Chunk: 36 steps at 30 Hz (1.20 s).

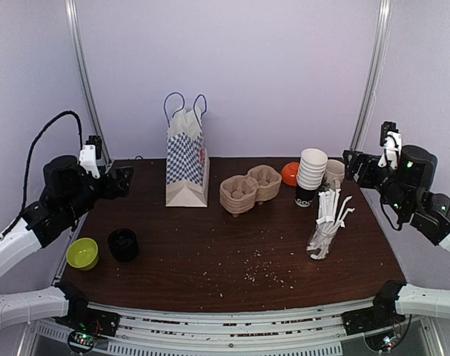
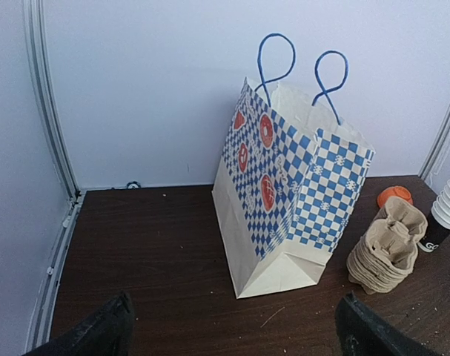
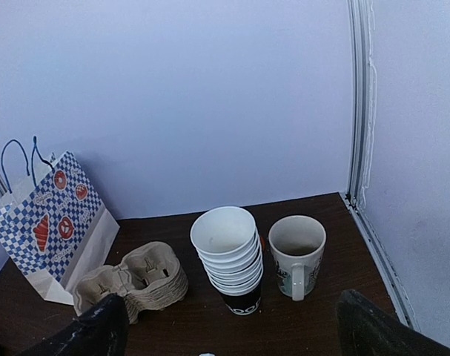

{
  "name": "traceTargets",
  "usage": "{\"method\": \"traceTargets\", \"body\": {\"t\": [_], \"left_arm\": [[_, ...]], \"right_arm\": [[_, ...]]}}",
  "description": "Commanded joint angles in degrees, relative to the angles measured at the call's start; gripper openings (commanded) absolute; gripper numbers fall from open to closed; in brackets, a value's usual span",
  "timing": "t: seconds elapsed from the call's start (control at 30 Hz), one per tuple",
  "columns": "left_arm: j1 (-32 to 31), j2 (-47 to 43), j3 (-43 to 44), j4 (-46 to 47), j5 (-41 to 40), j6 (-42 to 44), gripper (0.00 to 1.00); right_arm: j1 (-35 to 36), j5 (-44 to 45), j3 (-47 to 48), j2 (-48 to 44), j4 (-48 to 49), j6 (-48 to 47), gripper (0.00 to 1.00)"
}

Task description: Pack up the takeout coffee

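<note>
Left gripper [image 2: 232,334] and right gripper [image 3: 232,330] gape empty, fingertips [image 2: 98,334] cropped — orange lid [image 2: 395,195] half hidden behind carrier tray [image 2: 388,248].

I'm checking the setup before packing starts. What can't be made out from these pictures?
Inside of the paper bag: hidden by its own walls in every view.
Orange object: top view, right edge behind the cup stack; left wrist view, partly behind the carrier trays.
Dark cup near the green bowl: top view, too small to tell lid from opening.
</note>
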Motion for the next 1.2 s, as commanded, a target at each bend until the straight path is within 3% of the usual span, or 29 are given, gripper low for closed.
{"method": "traceTargets", "body": {"t": [0.0,0.23,0.47,0.57,0.87,1.07,1.17], "left_arm": [[0.14,-1.47,1.38,1.86,-2.64,0.88,0.98],[0.12,-6.75,-1.95,5.02,-1.86,3.49,0.98],[0.16,-8.79,-3.4,5.99,-3.38,2.63,0.98],[0.14,-6.58,-0.95,3.33,-3.23,1.82,0.98],[0.15,3.51,7.85,-6.99,2.33,-3.45,0.98],[0.23,8.6,10.23,-8.2,6.42,-5.49,0.98],[0.35,10.51,11.59,-8.68,5.3,-5.21,0.98]], "right_arm": [[-0.13,-1.33,2.11,-0.73,-1.08,-0.2,1.0],[4.81,-0.29,12.73,4.65,-7.35,2.01,1.0],[26.76,12.17,26.06,19.57,-10.63,0.7,1.0],[31.63,11.84,32.87,28.59,-12.24,0.1,1.0],[31.76,-1.14,40.38,47.1,-10.77,6.93,1.0],[28.15,-9.1,38.9,53.16,-7.85,12.89,0.96],[27.41,-8.23,40.4,56.32,-10.1,11.9,0.93]]}}
